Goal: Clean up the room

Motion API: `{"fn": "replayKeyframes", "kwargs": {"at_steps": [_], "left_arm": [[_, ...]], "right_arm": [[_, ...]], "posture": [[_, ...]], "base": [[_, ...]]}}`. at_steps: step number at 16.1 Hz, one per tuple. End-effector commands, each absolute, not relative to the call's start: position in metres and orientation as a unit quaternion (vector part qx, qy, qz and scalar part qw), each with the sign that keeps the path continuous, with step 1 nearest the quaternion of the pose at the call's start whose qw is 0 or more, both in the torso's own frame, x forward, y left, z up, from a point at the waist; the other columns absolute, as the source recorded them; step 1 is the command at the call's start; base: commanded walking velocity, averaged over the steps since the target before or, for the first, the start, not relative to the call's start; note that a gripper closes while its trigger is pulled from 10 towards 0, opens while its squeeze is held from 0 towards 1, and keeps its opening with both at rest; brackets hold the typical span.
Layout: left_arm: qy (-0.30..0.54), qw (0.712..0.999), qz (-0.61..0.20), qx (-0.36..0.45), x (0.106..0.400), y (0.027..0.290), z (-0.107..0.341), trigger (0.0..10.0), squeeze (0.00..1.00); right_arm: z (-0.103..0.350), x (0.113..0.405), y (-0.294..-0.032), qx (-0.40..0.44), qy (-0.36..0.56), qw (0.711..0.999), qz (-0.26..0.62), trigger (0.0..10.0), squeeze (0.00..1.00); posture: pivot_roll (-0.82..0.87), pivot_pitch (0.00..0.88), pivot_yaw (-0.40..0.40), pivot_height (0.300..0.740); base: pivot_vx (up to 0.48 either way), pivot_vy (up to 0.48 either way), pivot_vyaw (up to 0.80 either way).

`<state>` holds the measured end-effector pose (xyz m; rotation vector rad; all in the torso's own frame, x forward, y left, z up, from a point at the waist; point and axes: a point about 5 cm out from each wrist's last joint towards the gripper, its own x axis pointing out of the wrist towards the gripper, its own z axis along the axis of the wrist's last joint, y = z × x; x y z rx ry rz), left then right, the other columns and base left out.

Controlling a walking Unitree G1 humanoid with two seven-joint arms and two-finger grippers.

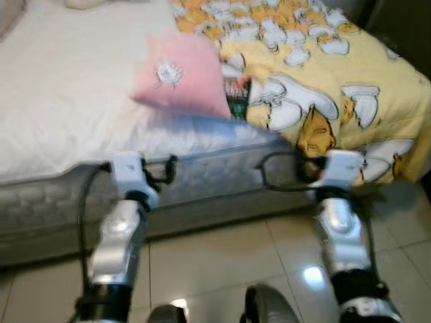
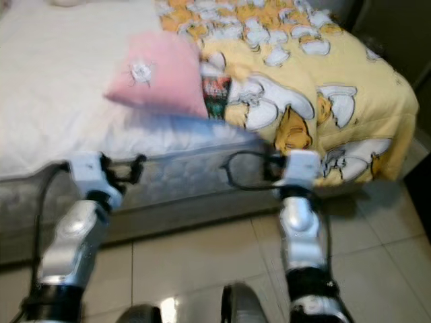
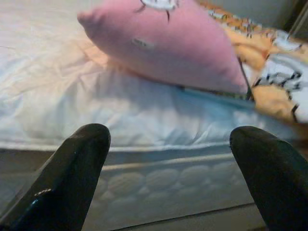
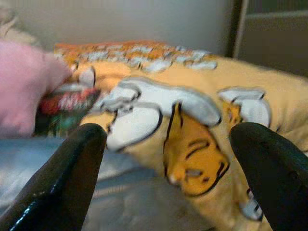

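A pink pillow (image 1: 180, 75) lies on the white bed sheet (image 1: 60, 101), near the mattress edge. Tucked under its right side is a dark, colourful book or packet (image 1: 236, 94). A yellow blanket (image 1: 350, 74) with cartoon prints covers the right part of the bed and hangs over the side. My left gripper (image 3: 168, 168) is open, held in front of the mattress side below the pillow (image 3: 168, 45). My right gripper (image 4: 168, 173) is open too, pointing at the blanket (image 4: 192, 144) and the packet (image 4: 62, 110). Both arms (image 1: 121, 229) are raised before the bed.
The mattress side (image 1: 202, 182) faces me at arm height. Glossy beige floor tiles (image 1: 222, 262) lie between me and the bed. A dark doorway or cupboard (image 4: 274, 38) stands beyond the bed's right end.
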<state>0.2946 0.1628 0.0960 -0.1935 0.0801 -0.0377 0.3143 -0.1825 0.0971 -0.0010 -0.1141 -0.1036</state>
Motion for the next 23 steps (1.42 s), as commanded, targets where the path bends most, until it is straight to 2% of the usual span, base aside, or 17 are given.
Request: {"fn": "replayKeyframes", "kwargs": {"at_steps": [1, 5, 9, 16, 20, 23], "left_arm": [[0.045, 0.992, 0.013, -0.115, 0.292, 0.17, 0.096, 10.0, 0.0], [-0.009, 0.998, -0.052, -0.038, 0.292, 0.147, 0.115, 10.0, 0.0], [-0.07, 0.996, -0.054, 0.013, 0.297, 0.138, 0.14, 10.0, 0.0], [-0.065, 0.997, -0.05, 0.015, 0.298, 0.137, 0.138, 10.0, 0.0], [-0.078, 0.994, -0.067, 0.03, 0.299, 0.133, 0.143, 10.0, 0.0], [-0.072, 0.992, -0.092, 0.049, 0.309, 0.127, 0.148, 10.0, 0.0]], "right_arm": [[0.099, 0.315, -0.175, 0.007, -0.062, 0.997, -0.043, 10.0, 0.0], [0.107, 0.321, -0.165, -0.036, -0.073, 0.997, -0.015, 10.0, 0.0], [0.123, 0.33, -0.155, -0.028, -0.092, 0.995, 0.016, 10.0, 0.0], [0.114, 0.331, -0.157, -0.015, -0.065, 0.998, 0.013, 10.0, 0.0], [0.114, 0.332, -0.16, -0.015, -0.064, 0.998, 0.002, 10.0, 0.0], [0.112, 0.334, -0.166, 0.001, -0.05, 0.999, -0.013, 10.0, 0.0]], "posture": [[-0.03, 0.0, 0.032, 0.728], [-0.03, 0.0, 0.022, 0.736], [-0.03, 0.0, 0.022, 0.736], [-0.03, 0.0, 0.024, 0.736], [-0.03, 0.0, 0.026, 0.736], [-0.02, 0.0, 0.024, 0.736]], "base": [[0.0, 0.0, -0.47], [0.077, 0.0, -0.41], [0.48, 0.0, 0.0], [0.458, 0.043, 0.0], [0.416, 0.144, 0.65], [0.16, 0.0, 0.0]]}}
